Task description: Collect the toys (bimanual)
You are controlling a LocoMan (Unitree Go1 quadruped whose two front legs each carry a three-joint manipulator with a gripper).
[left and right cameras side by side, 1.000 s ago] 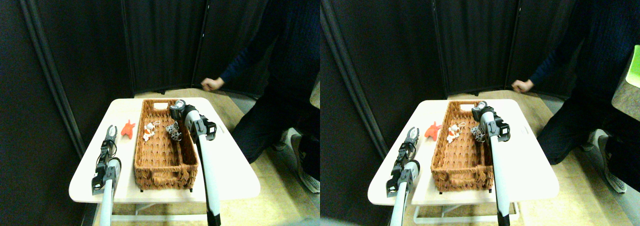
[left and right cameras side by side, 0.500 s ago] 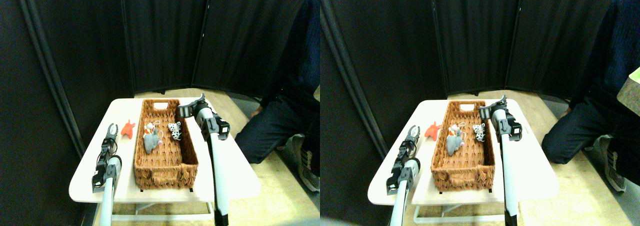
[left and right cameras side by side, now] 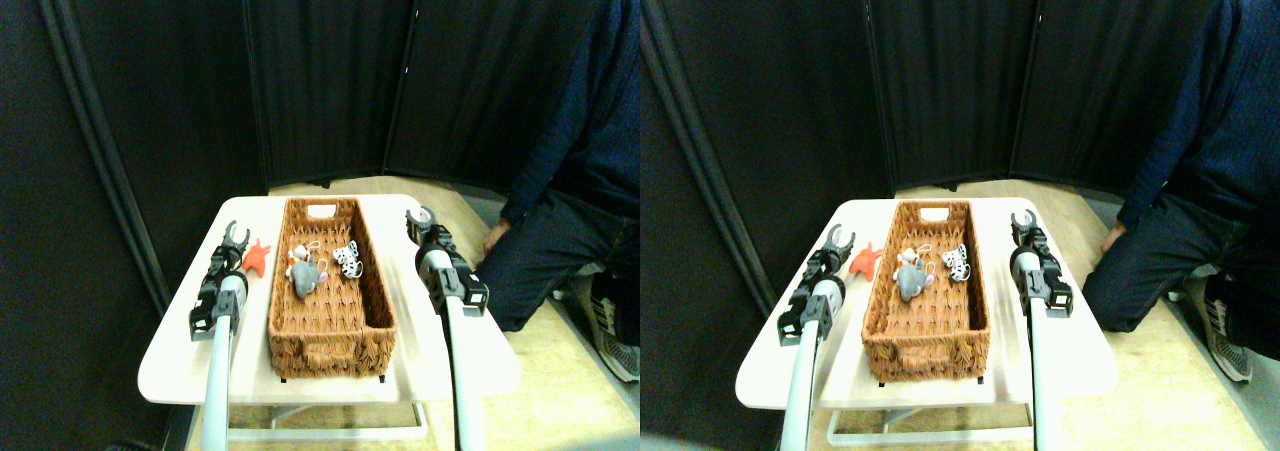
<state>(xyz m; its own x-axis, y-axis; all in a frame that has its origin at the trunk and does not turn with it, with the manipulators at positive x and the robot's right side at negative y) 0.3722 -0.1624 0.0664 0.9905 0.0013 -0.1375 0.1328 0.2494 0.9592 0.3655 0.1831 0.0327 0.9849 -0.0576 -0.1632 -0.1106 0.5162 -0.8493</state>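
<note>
A long brown wicker basket [left and right cameras side by side: 330, 356] lies along the middle of the white table [left and right cameras side by side: 175, 356]. Three toys rest in its far half: a grey one [left and right cameras side by side: 303, 278], a white one with black spots [left and right cameras side by side: 348, 260], and a white-and-orange one [left and right cameras side by side: 296, 258] partly hidden behind the grey one. A red toy [left and right cameras side by side: 258, 257] lies on the table left of the basket. My left gripper [left and right cameras side by side: 235, 235] is open just left of the red toy and apart from it. To the right of the basket, over the table, my right gripper [left and right cameras side by side: 418, 217] is open and holds nothing.
A person in dark blue [left and right cameras side by side: 585, 151] kneels at the table's right side, one hand [left and right cameras side by side: 490, 237] low near the table edge. Black folding screens [left and right cameras side by side: 320, 71] close off the back and left. The table's edges are close to both arms.
My right gripper has swung from over the basket's far end to the table right of it. A grey toy now lies in the basket. My left gripper has moved forward beside the red toy.
</note>
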